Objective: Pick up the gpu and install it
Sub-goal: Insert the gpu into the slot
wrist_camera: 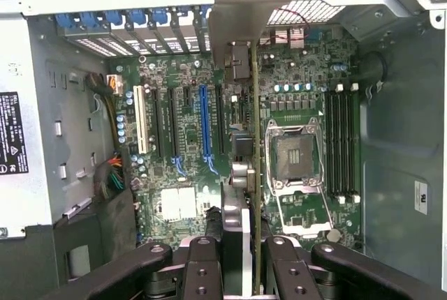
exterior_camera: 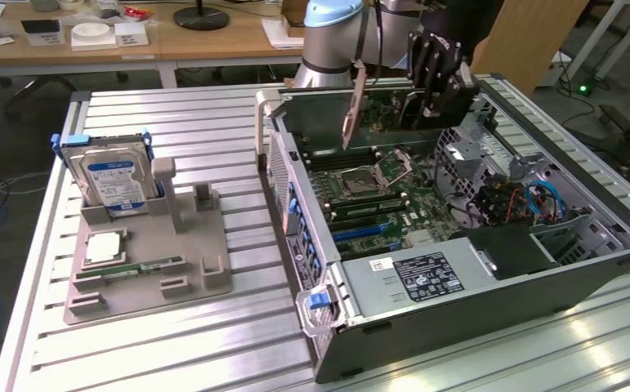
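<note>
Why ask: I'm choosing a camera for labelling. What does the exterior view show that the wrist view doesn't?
Exterior view: a blue-labelled silver hard drive upright in a grey plastic stand. Wrist view: the dark flat gpu card edge-on alongside a long blue slot. Both: the black gripper shut on that card, and the square metal CPU socket.

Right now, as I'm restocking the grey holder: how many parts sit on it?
3: the hard drive upright at the grey holder's far end, a silvery square part flat before it, a green RAM stick beside that. Anything behind the drive is hidden.
</note>
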Tool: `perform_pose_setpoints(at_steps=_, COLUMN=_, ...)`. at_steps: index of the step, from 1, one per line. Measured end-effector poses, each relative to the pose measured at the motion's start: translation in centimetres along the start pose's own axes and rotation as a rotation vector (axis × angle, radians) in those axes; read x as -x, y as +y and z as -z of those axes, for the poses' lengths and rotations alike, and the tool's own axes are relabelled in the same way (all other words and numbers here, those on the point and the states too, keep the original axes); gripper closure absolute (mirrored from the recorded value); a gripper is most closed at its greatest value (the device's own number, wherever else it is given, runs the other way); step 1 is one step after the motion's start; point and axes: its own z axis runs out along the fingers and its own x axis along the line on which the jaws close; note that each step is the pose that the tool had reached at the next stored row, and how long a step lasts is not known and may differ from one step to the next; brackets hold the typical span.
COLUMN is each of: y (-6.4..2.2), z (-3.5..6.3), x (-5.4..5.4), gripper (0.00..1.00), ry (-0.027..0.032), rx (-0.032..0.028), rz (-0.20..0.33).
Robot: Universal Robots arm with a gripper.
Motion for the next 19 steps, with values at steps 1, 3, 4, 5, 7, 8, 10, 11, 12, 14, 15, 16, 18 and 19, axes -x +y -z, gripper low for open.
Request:
perform_pose_setpoints(at_steps=1, y=0.0, z=-0.04, x=0.0, gripper=0.72, ry=0.0001, rx=0.0001, rz=0.0)
perform_pose_setpoints(at_steps=3, y=0.0, z=-0.23, x=0.0, gripper=0.72, ry=-0.0011, rx=0.0, rz=0.0)
perform_pose_setpoints(at_steps=4, y=0.01, z=-0.39, x=0.0, gripper=0.72, ry=-0.002, rx=0.0001, rz=0.0)
perform_pose_setpoints(at_steps=5, y=0.01, z=-0.55, x=0.0, gripper=0.72, ry=-0.0026, rx=0.0001, rz=0.0)
perform_pose_setpoints(at_steps=7, y=0.01, z=-0.83, x=0.0, gripper=0.72, ry=-0.0023, rx=0.0019, rz=0.0)
perform_pose_setpoints(at_steps=8, y=0.04, z=-0.99, x=0.0, gripper=0.72, ry=-0.0022, rx=0.0038, rz=0.0)
perform_pose_setpoints(at_steps=10, y=0.12, z=-1.32, x=0.0, gripper=0.72, ry=-0.0021, rx=0.0051, rz=0.005)
perform_pose_setpoints(at_steps=11, y=0.13, z=-1.51, x=-0.1, gripper=0.72, ry=-0.0023, rx=0.0052, rz=0.011)
perform_pose_setpoints(at_steps=12, y=0.14, z=-1.69, x=-0.1, gripper=0.72, ry=-0.0024, rx=0.0054, rz=0.017)
perform_pose_setpoints(at_steps=14, y=0.15, z=-1.97, x=-0.1, gripper=0.72, ry=-0.0028, rx=0.0044, rz=0.027)
perform_pose_setpoints(at_steps=15, y=0.15, z=-2.07, x=-0.1, gripper=0.72, ry=-0.0029, rx=0.0028, rz=0.03)
perform_pose_setpoints(at_steps=16, y=0.15, z=-2.24, x=-0.1, gripper=0.72, ry=-0.0031, rx=0.0024, rz=0.031)
perform_pose_setpoints(at_steps=18, y=0.25, z=-2.6, x=-0.1, gripper=0.72, ry=-0.003, rx=0.0023, rz=0.031)
perform_pose_setpoints(at_steps=19, y=0.39, z=-2.77, x=-0.1, gripper=0.72, ry=-0.003, rx=0.0024, rz=0.031)
